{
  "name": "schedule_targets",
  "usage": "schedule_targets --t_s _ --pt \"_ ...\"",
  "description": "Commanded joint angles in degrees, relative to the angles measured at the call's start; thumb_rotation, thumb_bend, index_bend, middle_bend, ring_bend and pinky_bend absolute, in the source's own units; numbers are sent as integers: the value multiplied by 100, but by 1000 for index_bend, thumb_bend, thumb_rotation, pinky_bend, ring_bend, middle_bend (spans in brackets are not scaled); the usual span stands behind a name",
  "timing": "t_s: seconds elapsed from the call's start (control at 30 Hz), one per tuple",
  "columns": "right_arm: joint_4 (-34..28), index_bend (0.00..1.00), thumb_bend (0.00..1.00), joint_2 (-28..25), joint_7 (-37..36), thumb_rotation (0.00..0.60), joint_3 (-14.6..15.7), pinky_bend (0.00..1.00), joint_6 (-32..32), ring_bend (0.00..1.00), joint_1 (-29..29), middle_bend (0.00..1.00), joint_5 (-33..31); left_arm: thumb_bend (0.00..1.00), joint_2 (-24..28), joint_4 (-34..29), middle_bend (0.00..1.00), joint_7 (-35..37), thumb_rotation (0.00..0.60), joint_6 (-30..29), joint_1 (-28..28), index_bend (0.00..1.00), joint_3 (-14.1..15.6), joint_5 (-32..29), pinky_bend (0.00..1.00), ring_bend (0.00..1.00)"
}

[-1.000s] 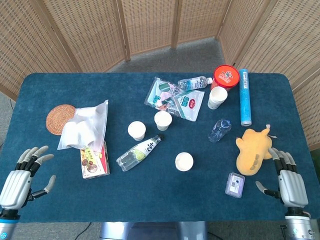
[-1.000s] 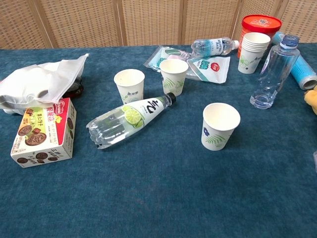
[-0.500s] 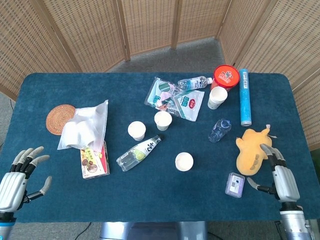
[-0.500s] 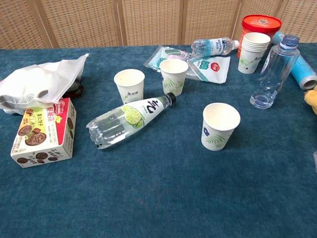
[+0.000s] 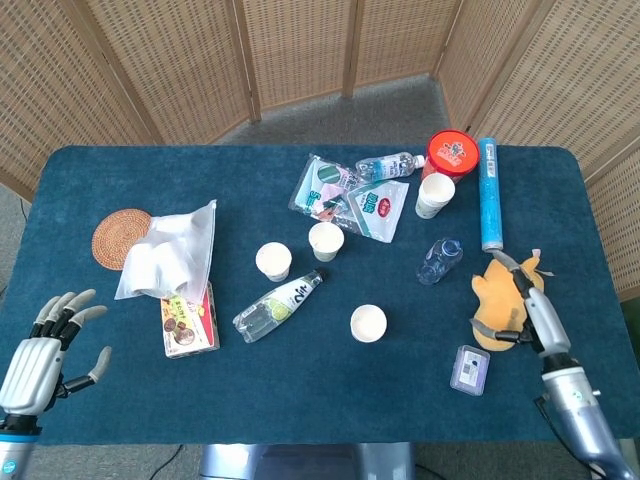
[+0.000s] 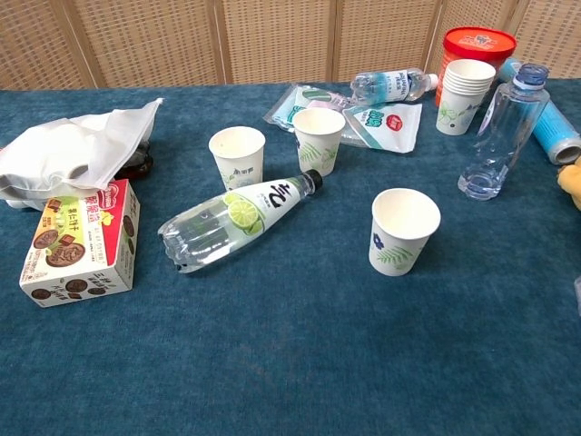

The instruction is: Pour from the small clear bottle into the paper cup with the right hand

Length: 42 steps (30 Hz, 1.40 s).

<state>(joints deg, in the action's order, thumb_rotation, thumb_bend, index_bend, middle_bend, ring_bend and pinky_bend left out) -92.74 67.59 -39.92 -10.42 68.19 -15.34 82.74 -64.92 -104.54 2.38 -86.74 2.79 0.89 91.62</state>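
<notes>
A big table [image 5: 120, 400] with a dark blue cloth holds lots of things. The right hand [image 5: 520, 305] is over a yellow soft toy [image 5: 505, 290]. Just beside the hand lies a small flat box [image 5: 469, 369]. A small clear bottle [image 5: 438, 260] stands a bit further in. A paper cup [image 5: 368, 323] stands further from the hand, and a lime drink bottle [image 5: 278, 305] lies past it. Near the left hand [image 5: 35, 350] lies a snack box [image 5: 190, 320].

Blue cloth, pale cups

White paper cup [image 6: 403, 229] bears green leaf print; yellow plush toy [image 5: 500, 300] under the right hand [image 5: 522, 305]; table [image 6: 300, 363] deep blue.
</notes>
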Motion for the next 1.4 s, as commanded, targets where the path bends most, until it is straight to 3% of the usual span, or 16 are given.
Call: schedule_targets --t_s 0.03,0.63,1.4 --pt "224 0 232 92 -404 600 -115 0 -251 0 -213 0 -101 459 -5 -28 135 -42 276 35 37 221 -30 -27 0 5" --pt "1330 0 233 666 -1037 600 -293 0 -1153 0 -1076 0 -322 459 -64 120 173 331 314 -166 160 257 -101 368 0 33" --pt "2333 0 258 1488 -1535 600 -233 0 -1864 0 -1676 0 -483 459 18 12 161 183 312 -208 60 231 -6 246 0 0"
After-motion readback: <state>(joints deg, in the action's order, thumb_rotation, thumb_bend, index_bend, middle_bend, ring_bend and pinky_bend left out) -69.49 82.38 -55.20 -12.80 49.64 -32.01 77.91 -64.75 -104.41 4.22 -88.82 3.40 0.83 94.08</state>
